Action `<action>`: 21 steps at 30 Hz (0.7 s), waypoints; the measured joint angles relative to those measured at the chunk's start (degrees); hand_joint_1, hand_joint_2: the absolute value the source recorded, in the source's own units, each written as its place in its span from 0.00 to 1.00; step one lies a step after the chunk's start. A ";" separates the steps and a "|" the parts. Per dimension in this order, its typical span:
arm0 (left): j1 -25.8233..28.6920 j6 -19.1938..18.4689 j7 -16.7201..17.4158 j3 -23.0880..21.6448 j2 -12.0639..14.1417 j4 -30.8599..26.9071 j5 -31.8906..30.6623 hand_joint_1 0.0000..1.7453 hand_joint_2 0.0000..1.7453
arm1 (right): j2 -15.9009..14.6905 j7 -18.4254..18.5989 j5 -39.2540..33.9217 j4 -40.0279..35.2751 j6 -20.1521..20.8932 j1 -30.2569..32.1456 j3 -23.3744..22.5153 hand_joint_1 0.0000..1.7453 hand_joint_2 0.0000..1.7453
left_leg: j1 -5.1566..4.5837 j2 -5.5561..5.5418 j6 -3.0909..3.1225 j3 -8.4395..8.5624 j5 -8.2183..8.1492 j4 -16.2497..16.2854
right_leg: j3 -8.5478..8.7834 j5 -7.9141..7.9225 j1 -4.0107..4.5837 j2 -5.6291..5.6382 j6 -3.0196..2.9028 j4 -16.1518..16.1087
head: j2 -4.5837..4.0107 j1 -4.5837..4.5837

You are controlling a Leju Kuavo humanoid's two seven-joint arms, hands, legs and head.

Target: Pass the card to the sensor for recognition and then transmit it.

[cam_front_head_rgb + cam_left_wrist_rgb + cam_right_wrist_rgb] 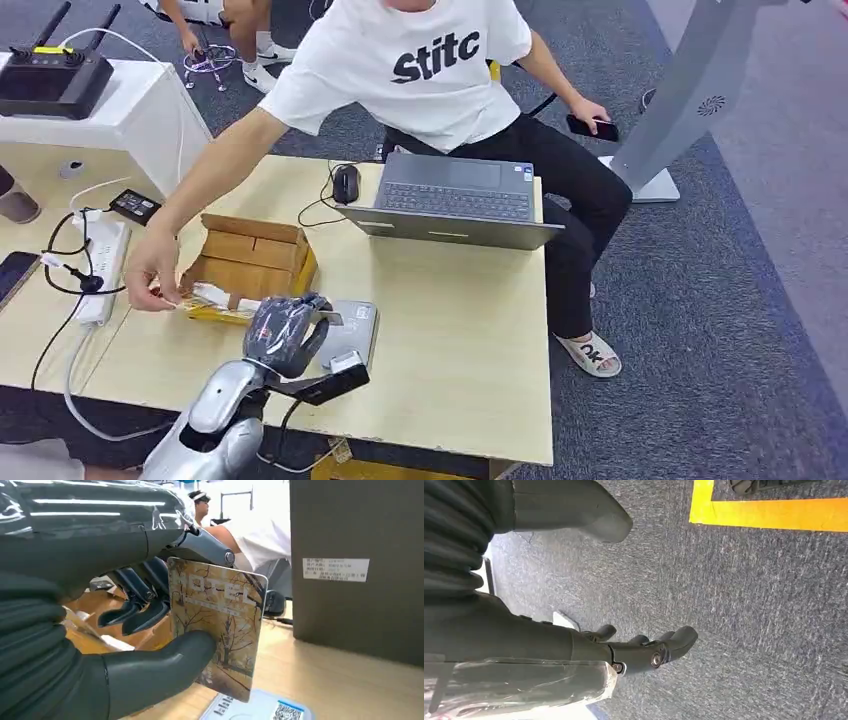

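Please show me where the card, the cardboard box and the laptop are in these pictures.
card [220, 625]: left wrist view, on the middle of its printed face.
cardboard box [250, 258]: head view, on its brown inner flaps.
laptop [457, 190]: head view, on its keyboard.

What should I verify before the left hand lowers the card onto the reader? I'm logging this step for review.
1. Card held: ok. The left hand pinches the card between thumb and fingers.
2. Card over the sensor: ok. The grey sensor pad lies just under the hand, its label below the card's edge.
3. Card touching sensor: not ok, a gap remains.
4. Path free: cannot tell. The person's hand reaches into the cardboard box beside the pad.
5. Right hand out of the way: ok, hanging over the carpet, holding nothing.
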 joint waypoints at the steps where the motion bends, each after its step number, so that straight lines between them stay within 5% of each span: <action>1: 0.09 0.33 -0.07 0.00 -0.11 0.61 -0.13 1.00 1.00 | 0.00 0.07 0.09 0.00 0.00 0.00 0.04 0.00 1.00 | 0.00 0.00 0.00 0.00 0.00 0.00 | 0.00 0.00 0.00 0.00 0.00 0.00 | 0.00 0.00; 21: 1.62 4.96 -1.77 0.09 -1.49 6.77 -2.89 1.00 1.00 | 0.17 0.11 1.84 0.02 0.09 0.04 1.38 0.00 1.00 | 0.00 0.00 0.00 0.00 0.00 0.00 | 0.00 0.00 0.00 0.00 0.00 0.00 | 0.00 0.00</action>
